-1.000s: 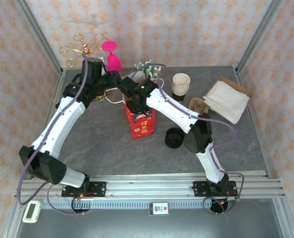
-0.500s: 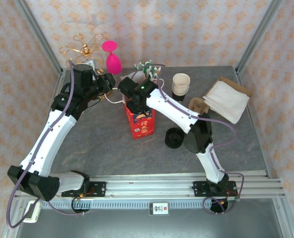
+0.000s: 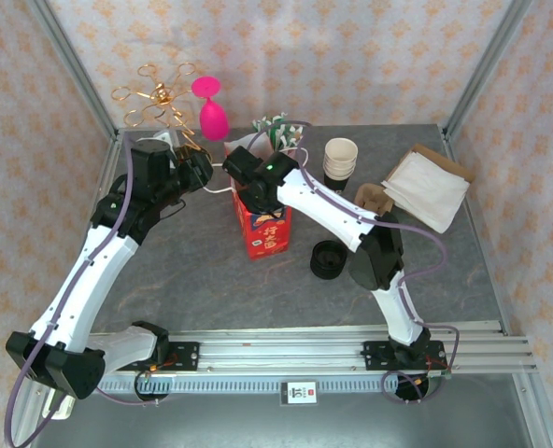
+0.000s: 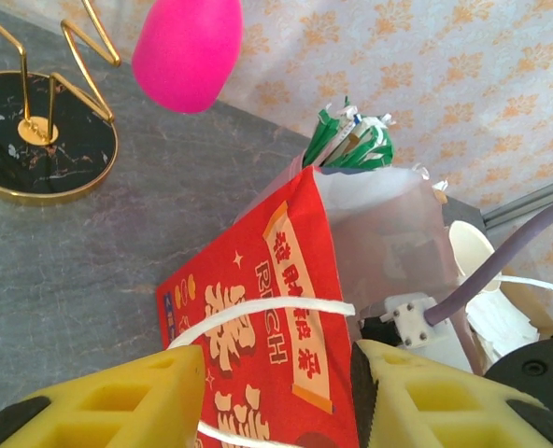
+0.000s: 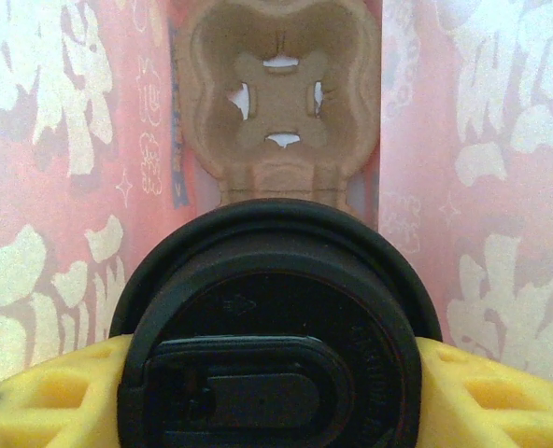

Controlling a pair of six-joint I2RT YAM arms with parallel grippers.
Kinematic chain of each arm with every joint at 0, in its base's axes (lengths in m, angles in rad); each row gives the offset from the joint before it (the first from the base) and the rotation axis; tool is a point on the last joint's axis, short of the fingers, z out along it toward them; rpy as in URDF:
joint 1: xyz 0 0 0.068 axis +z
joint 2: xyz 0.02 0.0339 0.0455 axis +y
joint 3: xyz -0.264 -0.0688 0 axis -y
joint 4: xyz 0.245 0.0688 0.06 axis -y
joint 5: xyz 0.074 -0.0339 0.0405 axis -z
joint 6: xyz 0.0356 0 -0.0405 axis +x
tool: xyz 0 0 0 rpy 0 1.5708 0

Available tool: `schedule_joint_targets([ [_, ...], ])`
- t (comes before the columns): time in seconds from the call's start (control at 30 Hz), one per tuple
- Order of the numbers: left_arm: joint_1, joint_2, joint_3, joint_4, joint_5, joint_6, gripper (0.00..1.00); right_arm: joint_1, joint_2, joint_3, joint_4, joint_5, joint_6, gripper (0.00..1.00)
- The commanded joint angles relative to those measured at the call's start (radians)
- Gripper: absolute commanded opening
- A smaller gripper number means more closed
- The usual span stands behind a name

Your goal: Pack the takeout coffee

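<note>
Standing upright at the middle of the grey table (image 3: 211,280): one red paper bag (image 3: 265,233), mouth open. Inside, at its bottom: one brown pulp cup carrier (image 5: 281,93). Left gripper (image 4: 276,373): fingers spread, beside the bag, near its white cord handle (image 4: 267,305), not clamping. Right gripper (image 5: 272,397): reaching down into the bag, pinching the takeout coffee (image 5: 272,308) by its sides, black lid up, above the carrier.

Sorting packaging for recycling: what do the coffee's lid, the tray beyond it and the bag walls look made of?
The takeout coffee lid looks like moulded black plastic: satin sheen, crisp embossed sip tab. The tray looks like moulded paper pulp: matte brown, fibrous, soft-edged holes. The bag walls seem thin coated paper or film, light glowing through the red print.
</note>
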Motion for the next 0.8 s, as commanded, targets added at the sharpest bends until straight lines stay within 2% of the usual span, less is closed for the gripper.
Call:
schedule_joint_targets([
  [0.0, 0.013, -0.026, -0.029, 0.019, 0.016, -0.035, 0.46, -0.011, 0.067, -0.070, 0.001, 0.033, 0.008, 0.45],
  [0.37, 0.013, -0.034, -0.048, 0.028, 0.024, -0.048, 0.47, -0.011, 0.078, -0.080, 0.021, 0.022, 0.009, 0.46],
  [0.67, 0.014, -0.036, -0.069, 0.031, 0.053, -0.044, 0.48, -0.013, 0.114, -0.002, -0.037, 0.044, 0.003, 0.46],
  [0.77, 0.013, -0.047, -0.079, 0.036, 0.056, -0.044, 0.48, -0.011, 0.108, -0.035, -0.018, 0.032, 0.005, 0.46],
])
